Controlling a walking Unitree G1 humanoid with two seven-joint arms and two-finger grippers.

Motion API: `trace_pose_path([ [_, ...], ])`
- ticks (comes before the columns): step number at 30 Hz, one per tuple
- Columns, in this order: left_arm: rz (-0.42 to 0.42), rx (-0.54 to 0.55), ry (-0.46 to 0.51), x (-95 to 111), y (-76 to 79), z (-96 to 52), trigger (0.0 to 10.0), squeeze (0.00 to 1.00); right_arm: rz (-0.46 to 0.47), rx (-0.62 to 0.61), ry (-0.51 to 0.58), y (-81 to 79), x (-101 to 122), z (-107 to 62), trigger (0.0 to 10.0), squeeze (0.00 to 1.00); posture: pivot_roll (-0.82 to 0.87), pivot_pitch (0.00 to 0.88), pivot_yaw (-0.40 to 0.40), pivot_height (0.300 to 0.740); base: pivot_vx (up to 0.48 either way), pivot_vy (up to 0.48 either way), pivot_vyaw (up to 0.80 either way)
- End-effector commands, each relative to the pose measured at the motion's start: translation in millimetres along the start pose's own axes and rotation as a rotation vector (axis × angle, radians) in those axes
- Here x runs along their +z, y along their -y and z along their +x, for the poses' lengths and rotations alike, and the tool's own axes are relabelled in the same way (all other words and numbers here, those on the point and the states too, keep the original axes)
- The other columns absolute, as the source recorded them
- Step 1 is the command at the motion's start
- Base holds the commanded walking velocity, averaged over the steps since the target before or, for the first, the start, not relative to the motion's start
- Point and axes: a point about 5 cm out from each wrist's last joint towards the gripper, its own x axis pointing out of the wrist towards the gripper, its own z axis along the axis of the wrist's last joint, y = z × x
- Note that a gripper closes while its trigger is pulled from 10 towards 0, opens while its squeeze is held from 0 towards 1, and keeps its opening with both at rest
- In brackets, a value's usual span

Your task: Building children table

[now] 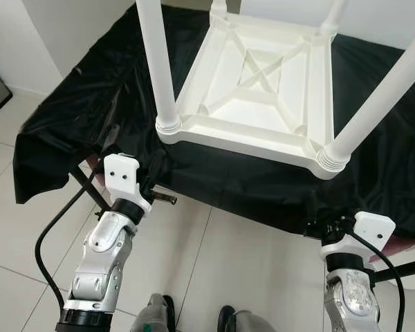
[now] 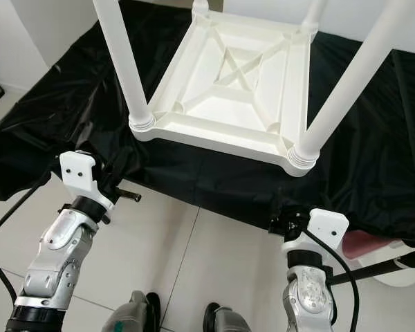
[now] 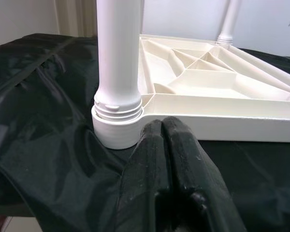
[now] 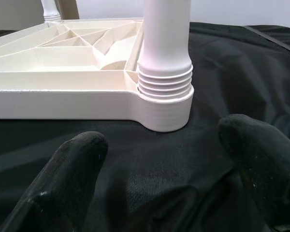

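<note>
While upside down on black cloth [image 1: 90, 104]: one white table [image 1: 263, 90], four legs [image 1: 155, 62].

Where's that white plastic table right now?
The upside-down white plastic table lies on the black cloth, legs pointing up, directly ahead of the robot.

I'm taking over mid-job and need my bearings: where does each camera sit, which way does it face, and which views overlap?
Left eye, right eye: head, facing forward and down on the upside-down white table on the black sheet; both silver arms and feet show.
Left wrist: along the shut left gripper, facing the near left leg.
Right wrist: along the open right gripper, facing the near right leg.
All four share the table.
</note>
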Motion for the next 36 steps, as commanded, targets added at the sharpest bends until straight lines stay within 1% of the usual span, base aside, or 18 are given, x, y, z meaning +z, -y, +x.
trace_pose_path([
  [1, -0.017, -0.091, -0.032, -3.2, 8.0, -4.7, 10.0, 0.00, 0.000, -0.022, 0.018, 0.2, 1.7, -6.7, 10.0, 0.00, 0.04, 0.152, 0.035, 0.740, 0.000, 0.000, 0.00],
  [5, -0.019, -0.111, -0.033, -3.0, 10.9, -3.8, 10.0, 0.00, 0.001, -0.039, 0.034, 0.4, 2.8, -8.7, 10.0, 0.00, 0.04, 0.153, 0.046, 0.740, 0.000, 0.000, 0.00],
  [7, -0.028, -0.139, -0.037, -3.2, 14.4, -2.2, 10.0, 0.00, -0.006, -0.051, 0.040, 0.4, 2.4, -11.3, 10.0, 0.00, 0.04, 0.153, 0.052, 0.740, 0.000, 0.000, 0.00],
  [10, -0.029, -0.141, -0.038, -3.1, 14.8, -2.4, 10.0, 0.00, -0.006, -0.052, 0.041, 0.5, 2.3, -11.6, 10.0, 0.00, 0.04, 0.153, 0.052, 0.740, 0.000, 0.000, 0.00],
  [13, -0.035, -0.158, -0.045, -3.2, 15.3, -0.1, 10.0, 0.00, -0.009, -0.079, 0.042, 2.4, 2.3, -14.7, 10.0, 0.00, 0.02, 0.159, 0.065, 0.740, 0.000, 0.000, 0.00],
  [23, -0.043, -0.151, -0.046, -2.3, 15.1, 1.7, 10.0, 0.00, -0.017, -0.079, 0.048, 2.2, 1.7, -14.3, 10.0, 0.00, 0.02, 0.157, 0.057, 0.740, 0.000, 0.000, 0.00],
  [36, -0.050, -0.152, -0.050, -2.3, 15.4, 3.3, 10.0, 0.00, -0.032, -0.083, 0.041, 3.5, -0.7, -18.8, 10.0, 0.00, 0.02, 0.152, 0.052, 0.740, 0.267, 0.000, 0.00],
])
